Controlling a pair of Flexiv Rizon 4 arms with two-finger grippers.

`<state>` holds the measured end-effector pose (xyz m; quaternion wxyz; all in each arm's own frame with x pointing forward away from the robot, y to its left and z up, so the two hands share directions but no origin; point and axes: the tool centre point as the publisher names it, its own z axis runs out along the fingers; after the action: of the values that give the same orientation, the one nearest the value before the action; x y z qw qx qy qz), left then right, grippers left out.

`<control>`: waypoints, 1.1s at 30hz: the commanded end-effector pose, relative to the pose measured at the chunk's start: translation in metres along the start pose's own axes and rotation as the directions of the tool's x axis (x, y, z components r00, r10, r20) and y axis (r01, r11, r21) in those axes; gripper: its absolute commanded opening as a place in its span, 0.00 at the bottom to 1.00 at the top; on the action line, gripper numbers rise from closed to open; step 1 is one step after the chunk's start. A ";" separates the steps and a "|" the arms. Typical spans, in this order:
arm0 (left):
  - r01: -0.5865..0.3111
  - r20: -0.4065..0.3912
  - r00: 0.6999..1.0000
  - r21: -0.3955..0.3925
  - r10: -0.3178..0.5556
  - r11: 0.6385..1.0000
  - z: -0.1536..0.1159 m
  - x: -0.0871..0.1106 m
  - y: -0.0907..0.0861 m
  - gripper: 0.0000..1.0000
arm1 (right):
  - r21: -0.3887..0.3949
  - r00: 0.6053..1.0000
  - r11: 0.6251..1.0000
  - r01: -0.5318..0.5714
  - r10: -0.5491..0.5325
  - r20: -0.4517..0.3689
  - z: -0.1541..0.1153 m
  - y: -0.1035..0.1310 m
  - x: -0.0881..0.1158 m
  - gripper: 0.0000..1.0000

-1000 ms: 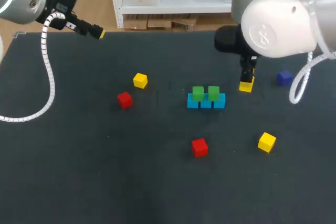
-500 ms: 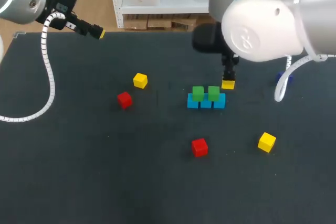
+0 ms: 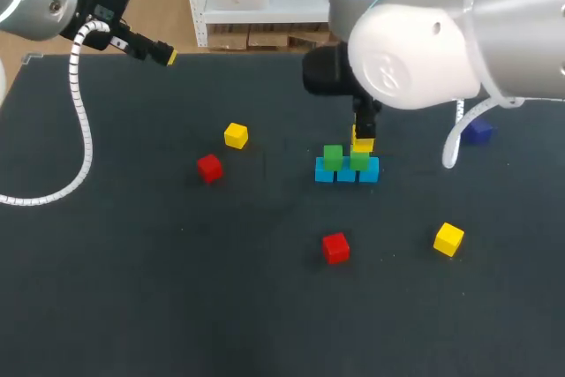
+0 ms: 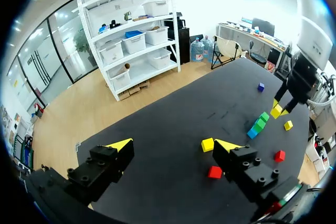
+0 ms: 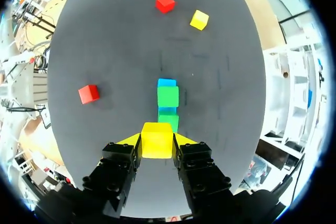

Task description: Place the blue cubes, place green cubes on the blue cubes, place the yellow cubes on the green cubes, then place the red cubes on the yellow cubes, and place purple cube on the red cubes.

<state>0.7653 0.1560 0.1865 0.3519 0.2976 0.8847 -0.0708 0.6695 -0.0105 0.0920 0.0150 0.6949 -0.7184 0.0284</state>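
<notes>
A row of blue cubes (image 3: 346, 171) lies mid-table with two green cubes (image 3: 333, 157) on top. My right gripper (image 3: 363, 137) is shut on a yellow cube (image 3: 363, 145), held just above the right-hand green cube (image 3: 359, 162). In the right wrist view the yellow cube (image 5: 156, 136) sits between the fingers of the right gripper (image 5: 156, 141), with the green cubes (image 5: 168, 97) just ahead. My left gripper (image 4: 173, 145) stands open and empty over the far left of the table. Loose cubes: yellow (image 3: 236, 135), yellow (image 3: 448, 238), red (image 3: 209, 167), red (image 3: 335, 247), purple (image 3: 478, 131).
The dark table (image 3: 132, 289) stretches bare across the front and left. My left arm's white coiled cable (image 3: 81, 121) hangs over the table's left side. My right arm's bulky body (image 3: 424, 41) hides part of the far right.
My right arm has carried the yellow cube leftwards from near the purple cube to just above the right-hand green cube. The left arm has stayed still.
</notes>
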 end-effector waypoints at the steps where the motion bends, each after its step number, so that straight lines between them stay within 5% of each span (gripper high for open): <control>1: -0.002 0.004 1.000 0.004 0.002 1.000 0.000 0.001 0.001 1.00 | -0.019 1.000 1.000 0.011 -0.011 -0.009 0.003 -0.009 -0.008 0.00; 33: -0.002 0.004 1.000 0.004 0.002 1.000 0.000 0.001 0.001 1.00 | -0.065 1.000 0.997 0.030 -0.030 -0.002 0.023 -0.018 -0.019 0.00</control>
<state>0.7653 0.1560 0.1865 0.3519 0.2976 0.8847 -0.0708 0.6835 0.0048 0.0700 0.0338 0.7046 -0.7088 0.0087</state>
